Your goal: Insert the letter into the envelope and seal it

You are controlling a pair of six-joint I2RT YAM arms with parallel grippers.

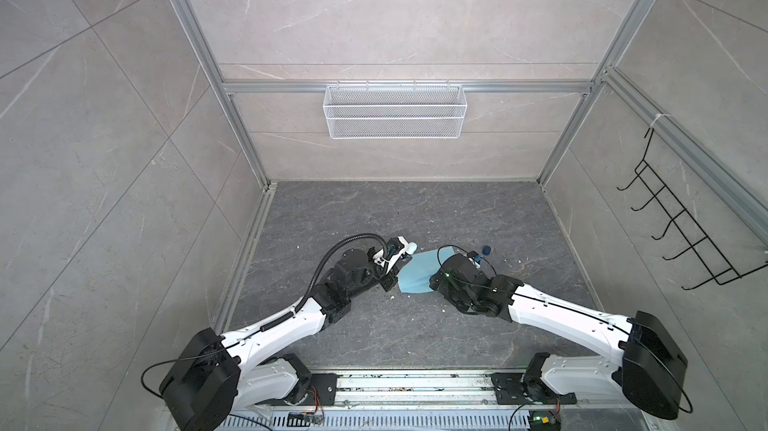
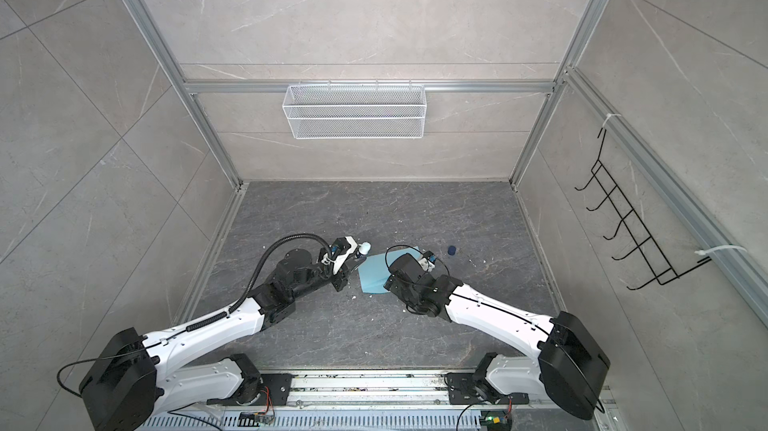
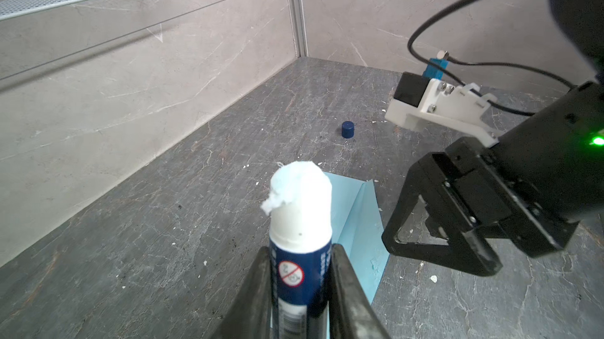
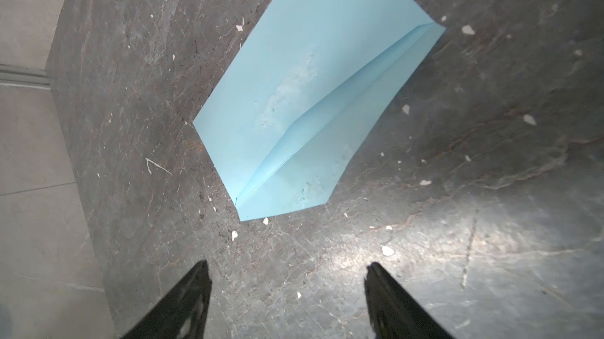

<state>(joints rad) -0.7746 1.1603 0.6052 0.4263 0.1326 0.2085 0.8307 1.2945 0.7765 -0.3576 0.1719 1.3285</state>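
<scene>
step: likely seal | envelope [image 4: 294, 75] flat at surface [image 1: 374, 221] centre, flap [image 4: 343, 131] open, letter unseen | left gripper [image 3: 302, 250] clamped on glue stick [image 3: 299, 216] | right gripper [image 4: 287, 268] jaws apart, empty, beside envelope | advice: fold flap along crease, press flat

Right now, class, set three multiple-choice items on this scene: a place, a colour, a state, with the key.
1. Where is the small dark blue plastic cap?
A. on a wooden shelf
B. on the dark grey stone tabletop
C. inside a glass jar

2. What colour is the flat paper envelope?
A. pink
B. white
C. light blue

3. How is the left claw?
A. shut on the blue-and-white glue stick
B. open, empty
C. shut on a pencil

Key: B, the cap stands alone on bare stone; C, the paper shows pale blue; A, the claw squeezes the tube's sides.
</scene>
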